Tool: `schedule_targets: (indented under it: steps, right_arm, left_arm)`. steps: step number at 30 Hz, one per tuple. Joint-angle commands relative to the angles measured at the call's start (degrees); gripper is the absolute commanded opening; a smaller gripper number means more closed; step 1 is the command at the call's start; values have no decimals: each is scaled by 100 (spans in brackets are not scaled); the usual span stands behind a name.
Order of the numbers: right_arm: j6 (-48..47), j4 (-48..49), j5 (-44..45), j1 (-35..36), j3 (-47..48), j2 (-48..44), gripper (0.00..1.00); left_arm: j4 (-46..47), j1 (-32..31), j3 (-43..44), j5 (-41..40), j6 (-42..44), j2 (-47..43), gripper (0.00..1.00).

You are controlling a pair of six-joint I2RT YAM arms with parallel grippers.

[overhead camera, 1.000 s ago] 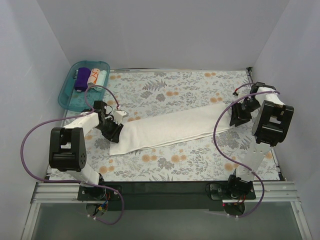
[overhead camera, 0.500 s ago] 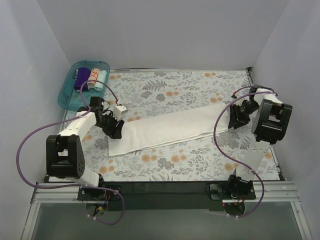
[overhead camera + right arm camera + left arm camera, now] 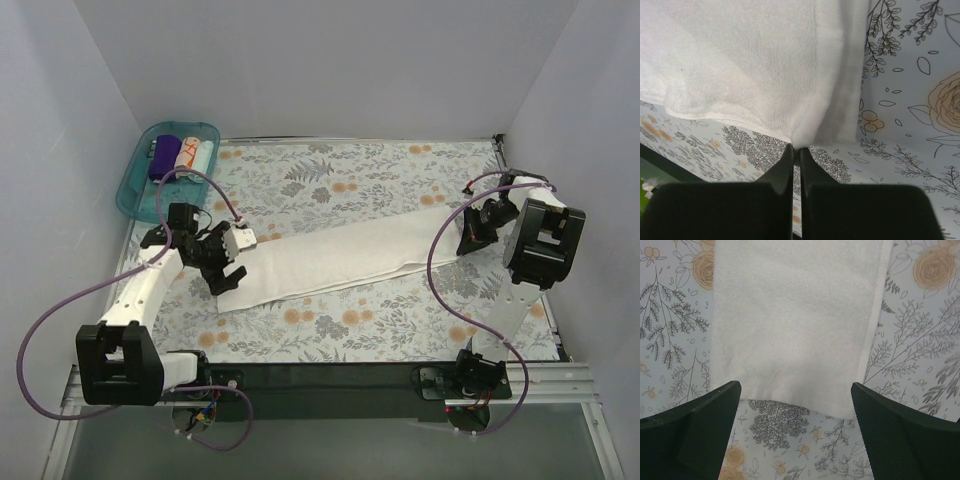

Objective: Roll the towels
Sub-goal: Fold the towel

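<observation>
A long white towel (image 3: 340, 262) lies flat and slanted across the floral sheet. My left gripper (image 3: 228, 272) hovers over its left end, open. In the left wrist view the towel's short edge (image 3: 795, 325) lies between the wide-apart black fingers (image 3: 690, 430), touching neither. My right gripper (image 3: 468, 240) is at the towel's right end. In the right wrist view it (image 3: 796, 150) is shut, pinching a raised fold of the towel (image 3: 750, 65). Three small rolled towels sit in the tray: dark purple (image 3: 163, 157), white-orange (image 3: 185, 152) and white (image 3: 204, 153).
The teal plastic tray (image 3: 135, 190) stands at the back left, on the floral sheet's corner. White walls close in the back and both sides. Purple cables loop from both arms. A black bar and metal rail run along the near edge (image 3: 330, 378).
My left jaws have opened wide and the left arm has stretched out, its elbow swinging nearer. My right jaws have closed on the towel's right end.
</observation>
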Motion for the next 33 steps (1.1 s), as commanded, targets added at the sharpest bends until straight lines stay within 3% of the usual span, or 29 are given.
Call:
schedule_targets:
  steps: [1,5,9,13,27,30,31,33]
  right_arm:
    - [24,-221,-367,-3,264,-397,1]
    - [32,-352,-472,-3,457,-442,1]
    - [32,-528,-569,-12,887,-503,1]
    - [24,-529,-104,-12,1073,-652,1]
    - [270,385,1152,-29,98,-144,1]
    - [270,403,1206,-29,115,-73,12]
    - [252,412,1215,-29,124,-107,22]
    - [182,421,1163,-29,194,-178,32]
  left_arm:
    - [-218,-11,-290,-372,1346,-290,87]
    - [-105,-19,-378,-768,1480,-220,87]
    - [-122,-19,-203,-471,1163,-71,86]
    - [-78,-19,-53,-382,917,53,85]
    - [80,-19,-71,-285,591,193,85]
    - [106,-19,-62,-277,530,220,85]
    - [107,-19,-71,-268,512,220,85]
    - [107,-19,-79,-250,512,220,85]
